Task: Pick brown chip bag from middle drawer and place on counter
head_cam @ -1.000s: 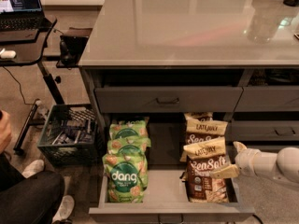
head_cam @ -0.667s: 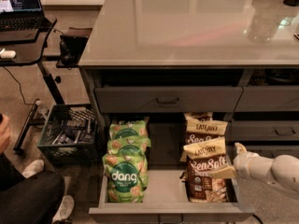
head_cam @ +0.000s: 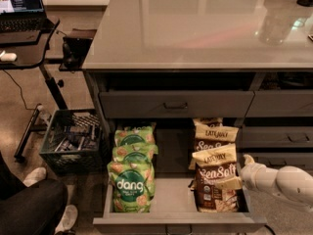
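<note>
The middle drawer is pulled open below the counter. Its right row holds brown chip bags standing upright: the front one, one behind it and another further back. Its left row holds green "dang" bags. My gripper comes in from the right on a white arm. It sits at the drawer's right wall, against the right edge of the front brown chip bag, at about the height of the bag's middle. Nothing is lifted.
A shallower drawer front with a thin pull handle is shut above the open drawer. More drawer fronts lie to the right. A dark green crate stands on the floor at the left, by a black desk with a laptop. A person's leg and shoes are at bottom left.
The white arm has sunk slightly and drawn a little to the left beside the front brown chip bag. The bags and the drawer have not moved.
</note>
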You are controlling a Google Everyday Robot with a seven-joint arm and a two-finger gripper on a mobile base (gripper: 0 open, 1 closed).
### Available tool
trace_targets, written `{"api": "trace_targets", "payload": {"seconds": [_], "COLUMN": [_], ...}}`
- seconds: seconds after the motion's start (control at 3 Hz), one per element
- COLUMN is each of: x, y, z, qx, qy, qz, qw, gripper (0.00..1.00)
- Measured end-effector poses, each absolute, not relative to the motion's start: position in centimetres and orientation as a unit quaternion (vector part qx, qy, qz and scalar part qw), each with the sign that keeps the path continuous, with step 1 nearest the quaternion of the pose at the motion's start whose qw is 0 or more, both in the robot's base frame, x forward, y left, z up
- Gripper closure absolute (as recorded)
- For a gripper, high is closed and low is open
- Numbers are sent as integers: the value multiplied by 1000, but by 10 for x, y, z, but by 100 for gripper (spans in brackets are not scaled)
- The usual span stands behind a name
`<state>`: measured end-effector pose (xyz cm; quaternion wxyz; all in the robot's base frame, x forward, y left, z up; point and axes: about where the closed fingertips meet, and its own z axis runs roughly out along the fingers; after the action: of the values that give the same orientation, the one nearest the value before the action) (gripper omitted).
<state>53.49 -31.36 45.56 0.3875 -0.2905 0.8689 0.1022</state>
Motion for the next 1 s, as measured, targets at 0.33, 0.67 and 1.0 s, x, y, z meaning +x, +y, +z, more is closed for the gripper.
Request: {"api": "trace_targets", "payload": {"seconds": [0.33,0.67,1.0], "x": [527,518,518], "y": [-298,-285,-285], "z": [454,454,454], "qx": [-294,-297,-297], "qy": [877,882,882], "qz": [132,153,153], "qw": [357,333,333], "gripper": [0,0,19]}}
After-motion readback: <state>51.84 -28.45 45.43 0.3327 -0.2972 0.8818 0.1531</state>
